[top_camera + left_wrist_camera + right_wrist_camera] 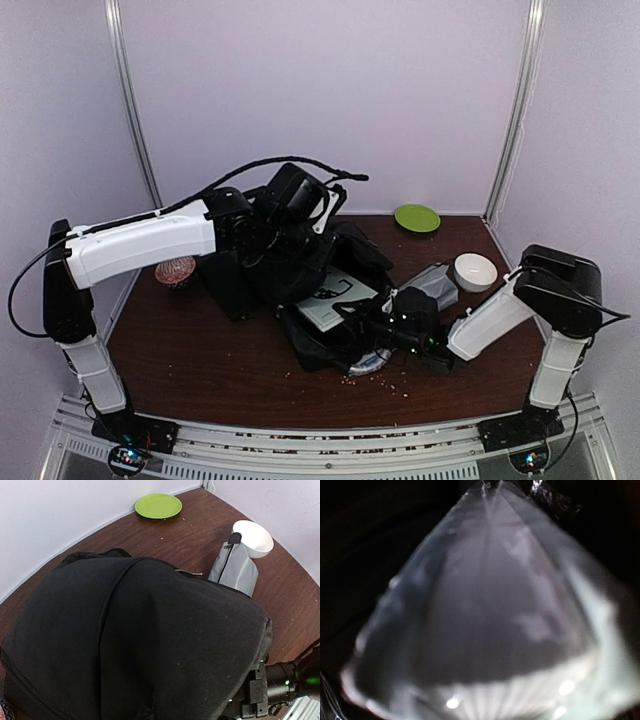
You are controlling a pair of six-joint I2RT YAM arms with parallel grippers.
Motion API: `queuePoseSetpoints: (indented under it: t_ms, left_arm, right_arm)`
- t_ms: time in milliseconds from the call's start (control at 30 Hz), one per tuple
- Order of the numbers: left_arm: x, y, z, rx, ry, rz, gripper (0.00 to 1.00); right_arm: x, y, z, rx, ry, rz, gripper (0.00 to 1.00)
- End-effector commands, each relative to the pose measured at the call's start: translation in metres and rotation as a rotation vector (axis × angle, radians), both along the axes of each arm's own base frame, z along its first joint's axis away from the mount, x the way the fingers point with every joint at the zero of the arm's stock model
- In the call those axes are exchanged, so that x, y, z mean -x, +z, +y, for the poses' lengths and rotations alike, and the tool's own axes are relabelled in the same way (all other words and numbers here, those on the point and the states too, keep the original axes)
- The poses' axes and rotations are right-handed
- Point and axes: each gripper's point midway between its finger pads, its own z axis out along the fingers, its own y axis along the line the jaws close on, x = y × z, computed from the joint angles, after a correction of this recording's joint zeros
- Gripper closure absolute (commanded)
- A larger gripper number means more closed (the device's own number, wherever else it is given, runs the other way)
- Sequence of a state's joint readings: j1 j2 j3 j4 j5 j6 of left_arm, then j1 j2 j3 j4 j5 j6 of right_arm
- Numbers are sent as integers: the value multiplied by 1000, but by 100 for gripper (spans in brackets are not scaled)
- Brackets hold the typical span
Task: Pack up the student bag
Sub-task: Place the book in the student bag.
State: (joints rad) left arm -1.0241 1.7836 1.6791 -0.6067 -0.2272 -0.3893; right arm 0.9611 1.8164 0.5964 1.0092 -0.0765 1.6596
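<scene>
1. The student bag (240,275) is a large black backpack of soft, matte woven fabric. It sits at the middle of the tabletop (200,350), a dark brown wood-grain surface. Its left portion is raised in a rounded dome and its right portion is slumped open.
2. The left gripper (297,205) is at the top of the raised dome. Its jaws are together, pinching the bag's fabric. In the left wrist view the cloth hides the fingertips.
3. The right gripper (385,328) reaches into the slumped open side of the bag. Whether its jaws are apart or clamped cannot be told.
4. A translucent plastic item (490,610) fills the right wrist view. It is glossy, tapers to a point at the top and has a ribbed white band at its lower edge.
5. A flat pale item with a black print (335,292) lies in the bag's opening.
6. A grey pencil case (235,567) with a dark zip lies just beside a smooth white bowl (255,537).
7. A round green plate (158,505) lies at the far edge, well apart from the bag.
8. Fine crumbs (380,380) are scattered near the bag's front.
</scene>
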Motion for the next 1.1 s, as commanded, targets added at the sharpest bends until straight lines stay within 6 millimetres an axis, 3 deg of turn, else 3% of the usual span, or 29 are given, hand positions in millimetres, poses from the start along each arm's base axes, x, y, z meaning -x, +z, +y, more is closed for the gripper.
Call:
queuePoseSetpoints:
  t_ms: [0, 333, 533, 767, 1067]
  left_arm:
    - [24, 75, -27, 245, -149, -54, 100]
    - [56, 80, -52, 366, -328, 67, 100]
    - [63, 79, -64, 428, -361, 125, 100]
    - [65, 77, -64, 441, -364, 144, 100]
    - [68, 76, -60, 445, -364, 149, 100]
  right_arm:
    - [-12, 20, 20, -50, 10, -47, 100]
    - [-35, 9, 29, -66, -18, -72, 100]
    - [-51, 7, 29, -71, -89, -86, 100]
    - [-70, 13, 36, -63, -128, -121, 100]
    - [-86, -36, 30, 108, -123, -81, 100]
